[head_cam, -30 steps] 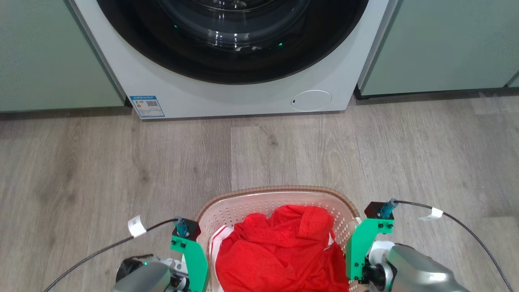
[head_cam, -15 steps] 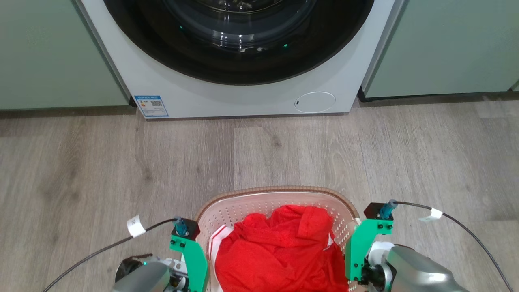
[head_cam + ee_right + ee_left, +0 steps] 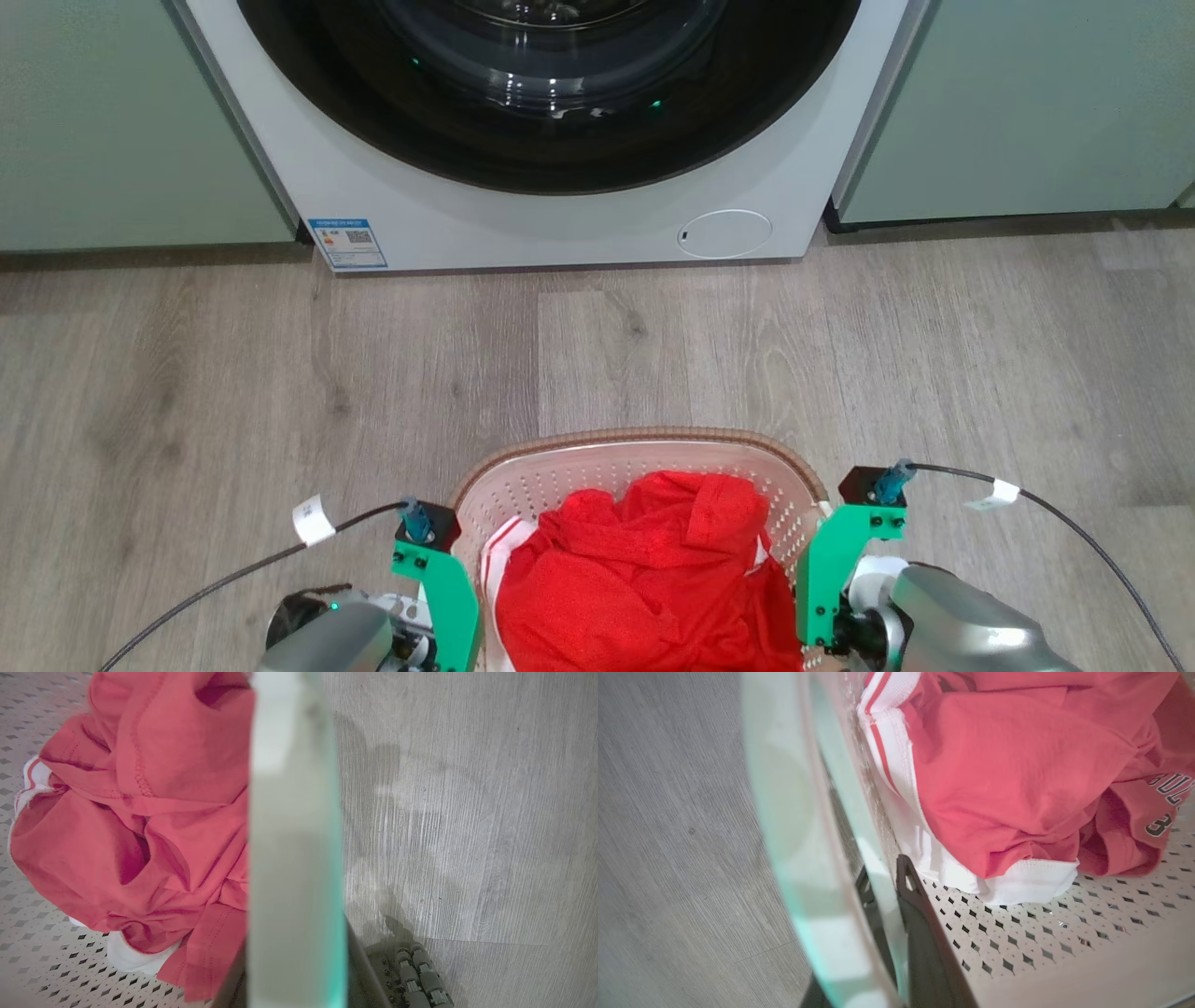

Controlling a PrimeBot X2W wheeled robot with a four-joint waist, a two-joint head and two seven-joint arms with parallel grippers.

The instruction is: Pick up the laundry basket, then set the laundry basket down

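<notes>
Item count: one small cream perforated plastic laundry basket (image 3: 644,437) with a brown woven-look rim, one crumpled heap of red cloth (image 3: 644,579) with white trim inside it, two grippers, one white front-loading washing machine (image 3: 560,224), and two pale green cabinet fronts (image 3: 121,121). The laundry basket sits at the near edge of the scene, centred between the two arms, above the grey wood-grain floor (image 3: 653,336); whether its base touches the floor cannot be determined. The left gripper (image 3: 883,870) is set narrow across the left side of the basket, with one dark finger (image 3: 924,933) inside against the perforated wall and the other outside, the pale rim clamped between them. The right gripper (image 3: 295,938) is likewise set narrow on the right side, a dark finger showing on each side of the pale bar it grips. The red cloth lies just beside both inner fingers. The washing machine stands at the far side, well apart from the basket, its dark round door (image 3: 551,93) facing the robot, with bare floor between. One black tagged cable (image 3: 233,569) runs outward from each wrist.
</notes>
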